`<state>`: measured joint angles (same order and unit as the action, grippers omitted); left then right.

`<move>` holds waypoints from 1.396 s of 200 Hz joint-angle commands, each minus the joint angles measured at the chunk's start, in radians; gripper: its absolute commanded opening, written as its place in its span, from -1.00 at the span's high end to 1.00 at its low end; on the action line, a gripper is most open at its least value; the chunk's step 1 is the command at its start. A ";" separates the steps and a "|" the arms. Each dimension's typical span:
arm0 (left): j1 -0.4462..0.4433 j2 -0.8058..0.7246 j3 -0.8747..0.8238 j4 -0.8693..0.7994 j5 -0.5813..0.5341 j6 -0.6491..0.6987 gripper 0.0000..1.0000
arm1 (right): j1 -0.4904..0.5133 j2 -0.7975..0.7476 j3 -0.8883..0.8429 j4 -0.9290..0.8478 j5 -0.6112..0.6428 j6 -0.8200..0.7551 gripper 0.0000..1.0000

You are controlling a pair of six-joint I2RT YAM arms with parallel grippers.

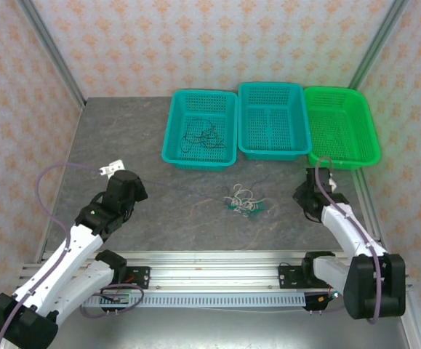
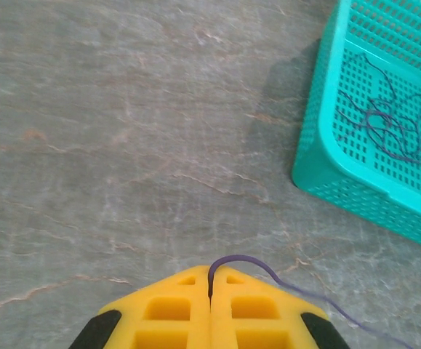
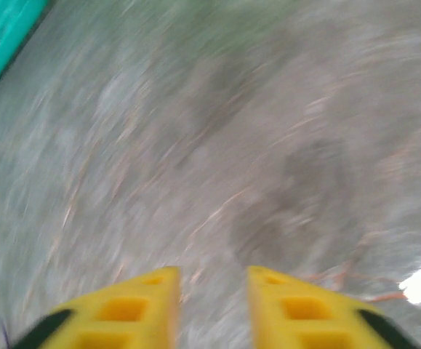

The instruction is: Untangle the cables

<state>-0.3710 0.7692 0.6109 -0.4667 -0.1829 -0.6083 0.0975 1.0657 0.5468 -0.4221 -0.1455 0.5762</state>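
A small clump of whitish and green cables (image 1: 245, 203) lies on the grey table between the arms. Dark thin cables (image 1: 201, 134) lie in the left teal basket (image 1: 169, 131), also seen as a loose tangle of cables (image 2: 385, 125) in the left wrist view. My left gripper (image 1: 136, 186) (image 2: 210, 270) is shut on one thin dark cable (image 2: 268, 267), which arcs out of the yellow fingertips and trails off to the right. My right gripper (image 1: 302, 196) (image 3: 212, 273) sits right of the clump, open with nothing between its fingers; its view is blurred.
A middle teal basket (image 1: 272, 154) and a green basket (image 1: 341, 161) stand in a row with the left one at the back. The teal basket's corner (image 2: 326, 156) is ahead and right of my left gripper. Bare table lies on the left.
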 commanded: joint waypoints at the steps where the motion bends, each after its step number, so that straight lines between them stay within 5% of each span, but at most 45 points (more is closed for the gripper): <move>1: 0.010 0.033 -0.048 0.116 0.108 0.010 1.00 | 0.145 0.015 0.085 -0.036 -0.016 -0.117 0.15; 33: 0.009 0.084 -0.069 0.077 0.075 -0.017 1.00 | 0.371 0.041 0.180 -0.090 0.155 -0.106 0.09; 74: 0.008 0.096 -0.101 0.102 0.078 -0.039 1.00 | 0.558 0.271 0.327 -0.146 0.157 -0.128 -0.10; 200: 0.010 0.079 -0.102 0.094 0.042 -0.025 1.00 | 0.625 0.740 0.462 -0.176 0.046 -0.075 -0.37; 231: 0.009 0.071 -0.100 0.091 0.035 -0.018 1.00 | 0.660 0.822 0.448 -0.147 -0.009 -0.053 -0.69; 251: 0.009 0.069 -0.099 0.087 0.031 -0.019 1.00 | 0.660 0.842 0.431 -0.145 0.031 -0.025 -0.43; 279: 0.010 0.062 -0.097 0.076 0.021 -0.018 1.00 | 0.653 0.801 0.410 -0.123 0.054 -0.004 0.37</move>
<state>-0.3710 0.8505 0.5198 -0.3847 -0.1131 -0.6289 0.7414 1.7866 1.0458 -0.5697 -0.0303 0.5400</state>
